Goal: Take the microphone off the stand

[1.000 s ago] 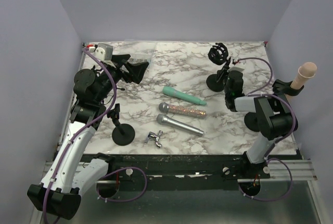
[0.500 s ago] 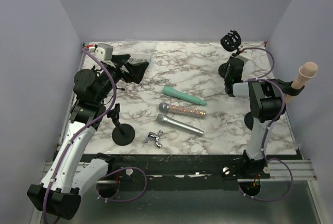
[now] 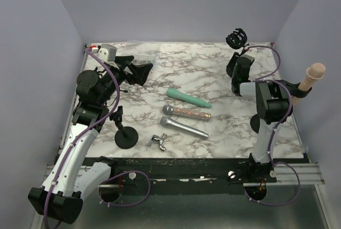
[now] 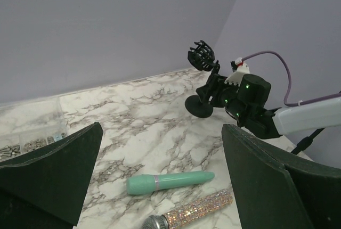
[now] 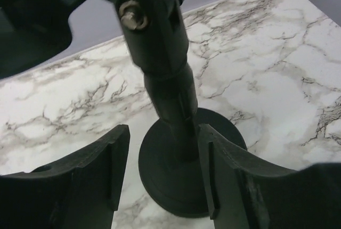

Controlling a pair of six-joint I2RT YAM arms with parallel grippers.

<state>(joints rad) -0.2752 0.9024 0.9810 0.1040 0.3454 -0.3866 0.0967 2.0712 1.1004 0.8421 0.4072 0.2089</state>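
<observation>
A beige microphone (image 3: pixel 314 72) sits in a clip on a stand at the table's right edge, its base partly hidden behind my right arm. My right gripper (image 3: pixel 233 71) (image 5: pixel 160 176) is open at the back right. It straddles the pole (image 5: pixel 173 101) of a second black stand, whose clip (image 3: pixel 236 38) (image 4: pixel 202 58) is empty. The pole rests against the right finger (image 5: pixel 210 170), with a gap to the left finger. My left gripper (image 3: pixel 133 68) (image 4: pixel 160 186) hangs wide open and empty above the table's back left.
Green (image 3: pixel 187 98) (image 4: pixel 169 181), glitter (image 3: pixel 186 113) and silver (image 3: pixel 184 127) microphones lie mid-table. A third stand (image 3: pixel 126 136) and a metal tap are at the front left. A clear screw box (image 4: pixel 32 141) sits at the back left. Walls enclose three sides.
My right gripper and the empty-clip stand shifted together from mid-right toward the back right corner, and the gripper is still moving. The left arm has not moved.
</observation>
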